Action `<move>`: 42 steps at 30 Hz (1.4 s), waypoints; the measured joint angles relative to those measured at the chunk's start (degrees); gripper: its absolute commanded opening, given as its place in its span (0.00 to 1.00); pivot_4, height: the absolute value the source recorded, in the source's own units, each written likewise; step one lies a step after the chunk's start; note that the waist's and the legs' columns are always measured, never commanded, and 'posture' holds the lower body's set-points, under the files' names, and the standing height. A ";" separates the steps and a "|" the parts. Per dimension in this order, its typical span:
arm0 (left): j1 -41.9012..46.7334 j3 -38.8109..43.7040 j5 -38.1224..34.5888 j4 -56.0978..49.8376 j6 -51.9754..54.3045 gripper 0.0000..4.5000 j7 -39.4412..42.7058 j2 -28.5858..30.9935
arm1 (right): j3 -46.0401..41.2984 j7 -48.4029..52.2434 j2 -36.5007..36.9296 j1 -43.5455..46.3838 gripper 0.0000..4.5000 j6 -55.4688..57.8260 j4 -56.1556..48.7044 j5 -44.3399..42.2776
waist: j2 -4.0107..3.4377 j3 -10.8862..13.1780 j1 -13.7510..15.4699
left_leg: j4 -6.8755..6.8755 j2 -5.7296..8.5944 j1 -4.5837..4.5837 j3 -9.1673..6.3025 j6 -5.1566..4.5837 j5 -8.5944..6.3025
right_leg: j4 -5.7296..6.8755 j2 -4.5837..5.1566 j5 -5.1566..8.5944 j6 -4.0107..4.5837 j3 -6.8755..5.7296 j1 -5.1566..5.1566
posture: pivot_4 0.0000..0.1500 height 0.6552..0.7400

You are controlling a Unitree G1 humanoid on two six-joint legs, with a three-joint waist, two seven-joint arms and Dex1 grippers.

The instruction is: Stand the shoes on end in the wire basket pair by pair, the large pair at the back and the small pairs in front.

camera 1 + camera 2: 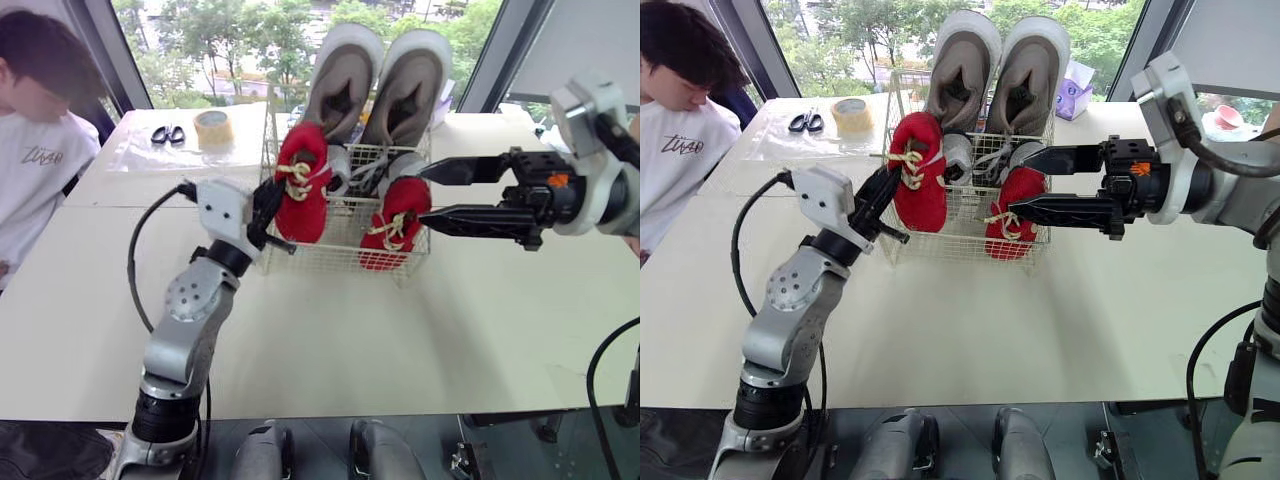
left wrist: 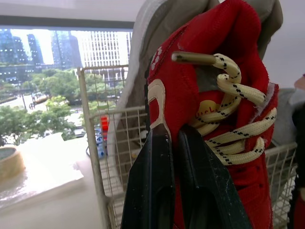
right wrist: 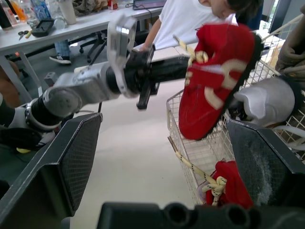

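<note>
Left gripper clamped on one red shoe over wire basket corner — second red shoe inside; two large grey shoes upright behind; right gripper spread open.

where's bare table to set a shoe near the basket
Bare table in front of the wire basket, between the arms. Crowded: the basket itself, left end effector and right end effector at it; tape roll and scissors back left.

Daylight falls through tall windows, green trees outside, onto the pale table.
</note>
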State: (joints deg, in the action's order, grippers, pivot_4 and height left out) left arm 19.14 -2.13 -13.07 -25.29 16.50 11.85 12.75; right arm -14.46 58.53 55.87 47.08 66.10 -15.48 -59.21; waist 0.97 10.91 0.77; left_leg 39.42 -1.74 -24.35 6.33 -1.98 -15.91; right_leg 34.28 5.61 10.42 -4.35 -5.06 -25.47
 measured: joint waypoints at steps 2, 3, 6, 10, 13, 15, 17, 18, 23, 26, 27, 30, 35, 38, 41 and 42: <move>-1.34 -0.03 0.68 -0.01 -0.76 0.01 -0.09 -0.15 | 0.00 -0.19 0.06 -0.04 1.00 0.15 -0.04 -0.67 | 0.00 0.00 0.03 | 0.00 -0.01 0.00 -0.01 0.00 0.00 | 0.00 0.00 0.00 0.00 0.00 0.00 | 1.00 1.00; -1.85 -0.03 1.15 -0.03 -0.83 0.01 -0.13 -0.20 | 0.00 -0.22 0.29 -0.22 1.00 0.38 -0.10 -0.83 | 0.00 0.00 0.05 | 0.01 -0.01 0.00 -0.02 0.00 0.00 | 0.01 0.00 0.00 0.01 0.00 0.00 | 1.00 1.00; -4.22 -0.03 1.72 -0.90 -0.52 0.01 -0.08 0.32 | -0.23 -0.41 1.45 -2.35 1.00 1.16 -0.47 -1.87 | -0.02 -0.03 0.01 | 0.01 0.00 0.01 -0.02 -0.03 -0.02 | 0.00 0.01 0.00 0.01 0.00 0.01 | 1.00 1.00; -5.96 0.04 0.54 -3.30 3.28 0.01 1.20 1.31 | -1.21 -1.46 1.54 -4.69 1.00 1.57 -1.38 -3.02 | -0.03 -0.03 0.04 | 0.03 -0.01 0.01 -0.04 -0.03 -0.02 | 0.02 0.00 0.01 0.01 -0.01 0.01 | 1.00 1.00; -6.14 0.18 -1.64 -5.15 6.99 0.08 3.93 3.70 | -1.87 -2.28 1.54 -6.27 1.00 1.57 -1.70 -3.16 | -0.03 -0.04 0.04 | 0.06 -0.01 0.00 -0.05 -0.03 -0.02 | 0.02 0.00 0.01 0.01 -0.01 0.01 | 1.00 1.00; -6.15 0.84 -3.57 -5.32 8.90 0.24 5.50 4.74 | -2.11 -2.70 1.54 -7.02 1.00 1.57 -2.32 -3.66 | -0.03 -0.04 0.00 | 0.05 -0.01 0.00 -0.05 -0.03 -0.02 | 0.02 0.00 0.01 0.01 -0.01 0.01 | 1.00 1.00; -6.15 1.93 -5.56 -5.50 10.59 0.46 6.71 5.55 | -2.66 -3.26 1.54 -7.91 1.00 1.57 -2.86 -4.28 | -0.03 -0.04 0.00 | 0.06 -0.02 -0.01 -0.06 -0.03 -0.02 | 0.02 -0.01 0.01 0.01 -0.02 0.01 | 1.00 1.00; -6.11 2.75 -6.60 -5.99 11.80 0.56 6.85 5.99 | -3.03 -3.61 1.59 -8.46 1.00 1.57 -3.26 -4.58 | -0.03 -0.04 0.01 | 0.06 -0.02 -0.01 -0.07 -0.03 -0.02 | 0.02 -0.01 0.01 0.01 -0.02 0.01 | 1.00 1.00; -5.82 14.50 -29.83 -11.06 28.38 0.77 5.28 9.51 | -5.22 -4.76 2.75 -12.13 1.00 1.62 -4.69 -5.70 | -0.03 -0.04 -0.06 | 0.09 -0.04 -0.02 -0.12 -0.02 -0.02 | 0.05 -0.02 0.02 -0.01 -0.01 0.02 | 1.00 1.00; -9.83 20.88 -46.10 -14.01 36.58 0.77 6.20 17.70 | -6.63 -5.18 2.94 -14.46 1.00 1.58 -5.07 -6.30 | -0.07 -0.04 -0.20 | 0.09 -0.04 0.01 -0.15 -0.01 -0.01 | 0.09 -0.04 0.03 -0.03 -0.02 0.03 | 1.00 1.00; -11.75 22.85 -50.22 -14.08 38.29 0.77 6.62 20.42 | -6.81 -5.35 3.07 -15.21 1.00 1.57 -5.11 -6.36 | -0.07 -0.04 -0.23 | 0.10 -0.04 0.02 -0.15 0.02 0.00 | 0.11 -0.05 0.04 -0.02 -0.02 0.03 | 1.00 1.00; -17.72 28.55 -57.00 -13.29 40.81 0.77 8.45 27.15 | -9.03 -4.80 3.90 -20.63 1.00 0.77 -5.07 -5.80 | -0.07 -0.05 0.06 | 0.10 -0.03 0.04 -0.19 0.04 0.01 | 0.06 -0.06 0.15 0.16 -0.07 0.10 | 1.00 1.00; -26.73 31.13 -54.37 -10.22 39.67 0.77 14.38 31.23 | -9.13 -2.35 3.43 -33.46 1.00 -4.16 -2.02 0.40 | -0.12 -0.08 0.11 | 0.22 0.00 0.03 -0.13 -0.01 -0.05 | -0.09 -0.02 0.18 0.22 -0.06 0.18 | 1.00 1.00; -29.72 29.93 -49.33 -9.54 36.44 0.77 18.67 32.58 | -9.02 -1.65 3.24 -37.46 1.00 -6.51 -1.31 2.87 | -0.16 -0.09 -0.02 | 0.21 -0.03 0.03 -0.13 0.03 -0.08 | -0.07 -0.03 0.18 0.24 -0.06 0.11 | 1.00 1.00; -30.44 29.17 -46.59 -9.08 34.29 0.77 20.73 32.29 | -8.95 -1.51 3.08 -39.44 1.00 -7.83 -1.38 4.08 | -0.32 -0.17 -0.02 | 0.20 -0.05 0.01 -0.13 0.10 -0.12 | -0.07 -0.02 0.21 0.30 -0.05 0.07 | 1.00 1.00; -30.37 28.73 -46.13 -8.84 33.86 0.77 20.83 31.99 | -8.93 -1.53 2.85 -39.58 1.00 -8.11 -1.48 4.21 | -0.34 -0.18 -0.03 | 0.20 -0.06 0.01 -0.13 0.10 -0.12 | -0.07 -0.02 0.21 0.31 -0.04 0.07 | 1.00 1.00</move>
State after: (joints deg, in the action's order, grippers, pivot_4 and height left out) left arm -11.23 26.60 -59.20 -34.13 50.37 32.68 44.73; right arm -23.39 57.00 58.72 7.50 57.98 -16.95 -55.00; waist 0.63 10.73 0.75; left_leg 39.62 -1.79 -24.35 6.20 -1.88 -16.03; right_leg 34.21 5.59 10.63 -4.04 -5.10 -25.40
